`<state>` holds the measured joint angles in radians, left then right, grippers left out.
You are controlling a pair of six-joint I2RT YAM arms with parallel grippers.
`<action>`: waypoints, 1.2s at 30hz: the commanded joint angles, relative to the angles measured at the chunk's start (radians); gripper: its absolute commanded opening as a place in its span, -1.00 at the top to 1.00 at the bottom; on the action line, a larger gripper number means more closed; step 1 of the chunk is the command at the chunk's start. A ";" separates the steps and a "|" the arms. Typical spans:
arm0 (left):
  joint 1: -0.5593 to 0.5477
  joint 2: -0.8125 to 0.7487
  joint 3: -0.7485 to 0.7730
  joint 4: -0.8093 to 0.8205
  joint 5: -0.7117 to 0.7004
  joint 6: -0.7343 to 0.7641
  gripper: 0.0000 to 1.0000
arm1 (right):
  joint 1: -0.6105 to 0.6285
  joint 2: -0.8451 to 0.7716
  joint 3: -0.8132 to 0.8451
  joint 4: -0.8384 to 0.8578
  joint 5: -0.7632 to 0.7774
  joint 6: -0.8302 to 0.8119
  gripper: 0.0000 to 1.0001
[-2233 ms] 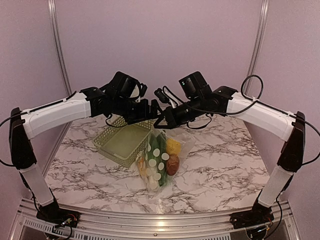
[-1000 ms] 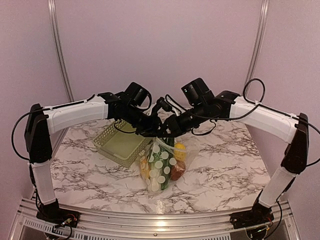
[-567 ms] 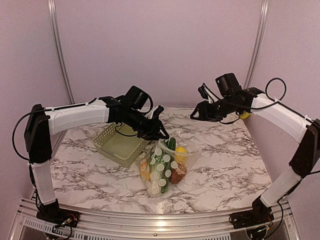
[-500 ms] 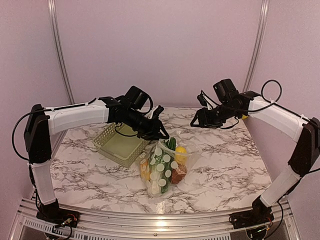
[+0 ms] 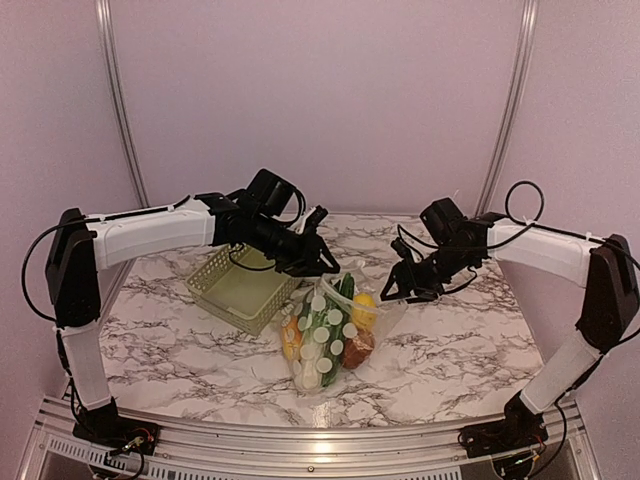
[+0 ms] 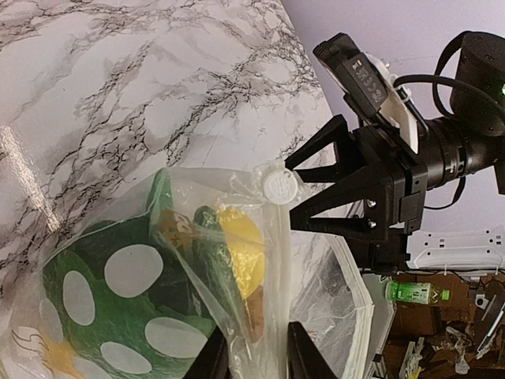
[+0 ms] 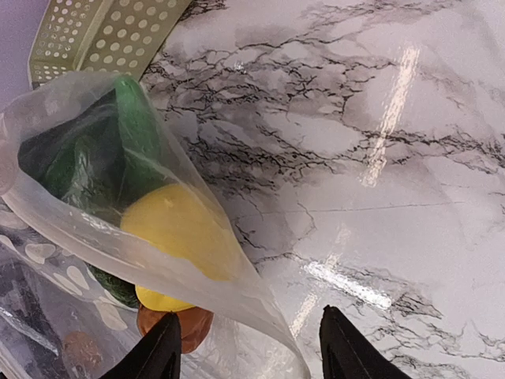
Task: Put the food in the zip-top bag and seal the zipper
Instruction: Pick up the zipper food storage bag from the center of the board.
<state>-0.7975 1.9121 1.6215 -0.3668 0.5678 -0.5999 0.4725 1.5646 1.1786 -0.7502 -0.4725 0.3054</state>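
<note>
The zip-top bag [image 5: 322, 338], clear with white dots, stands on the marble table holding the food: a green vegetable [image 5: 318, 322], a yellow fruit [image 5: 362, 306] and a brown piece [image 5: 357, 346]. My left gripper [image 5: 320, 263] is shut on the bag's top edge, and the film [image 6: 272, 316] runs between its fingers [image 6: 304, 354]. My right gripper [image 5: 396, 291] hangs open just right of the bag's mouth. In the right wrist view the zipper strip [image 7: 63, 209] crosses over the yellow fruit [image 7: 177, 229], and the bag's corner lies between the wide-apart fingers [image 7: 347, 349].
A pale green lattice basket [image 5: 240, 285] stands at the left of the bag, under the left arm, and its corner [image 7: 95, 31] shows in the right wrist view. Bare marble table [image 5: 460, 340] lies to the right and front. Purple walls close the back.
My right gripper let go of the bag's top, swung out to the right, then came back down beside the bag's right corner, open. The left gripper took hold of the bag's top before that.
</note>
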 commanded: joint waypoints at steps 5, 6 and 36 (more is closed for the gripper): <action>0.014 -0.047 -0.007 0.026 -0.001 0.003 0.27 | -0.002 0.018 0.031 0.101 -0.041 0.020 1.00; 0.014 -0.051 -0.004 0.014 -0.022 0.015 0.14 | 0.000 0.017 0.061 0.098 -0.035 0.018 1.00; 0.013 0.056 0.145 -0.096 -0.637 0.084 -0.62 | 0.063 0.219 0.606 -0.062 -0.021 0.013 1.00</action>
<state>-0.8230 1.9369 1.7657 -0.5171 -0.0280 -0.5198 0.5304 1.7657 1.7149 -0.7742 -0.4839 0.3283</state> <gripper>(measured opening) 0.837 0.004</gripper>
